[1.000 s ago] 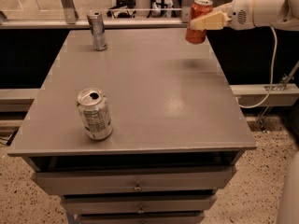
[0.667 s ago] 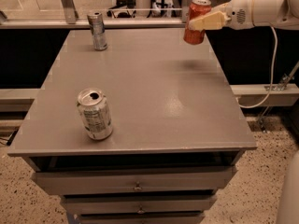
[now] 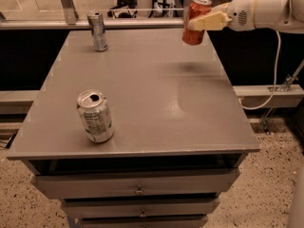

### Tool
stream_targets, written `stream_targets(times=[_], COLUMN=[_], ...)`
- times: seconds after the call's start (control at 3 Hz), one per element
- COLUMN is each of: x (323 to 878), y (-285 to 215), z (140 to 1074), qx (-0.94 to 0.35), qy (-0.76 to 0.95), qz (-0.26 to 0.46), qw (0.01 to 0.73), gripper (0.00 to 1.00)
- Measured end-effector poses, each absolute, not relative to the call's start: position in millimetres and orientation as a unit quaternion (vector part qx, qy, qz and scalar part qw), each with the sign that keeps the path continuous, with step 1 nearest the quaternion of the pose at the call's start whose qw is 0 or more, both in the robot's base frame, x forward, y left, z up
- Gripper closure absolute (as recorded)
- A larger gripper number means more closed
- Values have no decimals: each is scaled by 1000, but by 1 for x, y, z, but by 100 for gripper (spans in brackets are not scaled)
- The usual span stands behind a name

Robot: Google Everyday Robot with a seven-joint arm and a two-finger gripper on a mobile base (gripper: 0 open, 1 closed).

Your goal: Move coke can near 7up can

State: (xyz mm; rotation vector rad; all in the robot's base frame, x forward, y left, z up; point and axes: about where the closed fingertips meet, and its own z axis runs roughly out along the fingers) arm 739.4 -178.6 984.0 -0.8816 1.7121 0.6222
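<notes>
At the table's point(image 3: 156, 94) front left we note the 7up can point(image 3: 95, 116) standing upright, and at back left a slimmer silver can point(image 3: 97, 31), also upright. The coke can point(image 3: 196, 11) is clear of the surface above the back right edge, well apart from the 7up can, its long axis near vertical, silver top up and leaning slightly right. The gripper point(image 3: 196, 23), reaching in from the right, is clamped on this can's sides.
</notes>
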Motion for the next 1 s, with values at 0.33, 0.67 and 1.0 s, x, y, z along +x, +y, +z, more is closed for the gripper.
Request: stream_targets(times=[0.33,0.67,1.0], x=[712,668,621], y=[-162,-137,-110], z=[991,990,966], qx=[-386,-414,-434], qy=[695,672,668], qz=[278,292,314], qw=[540,539,517], gripper=[100,100,100])
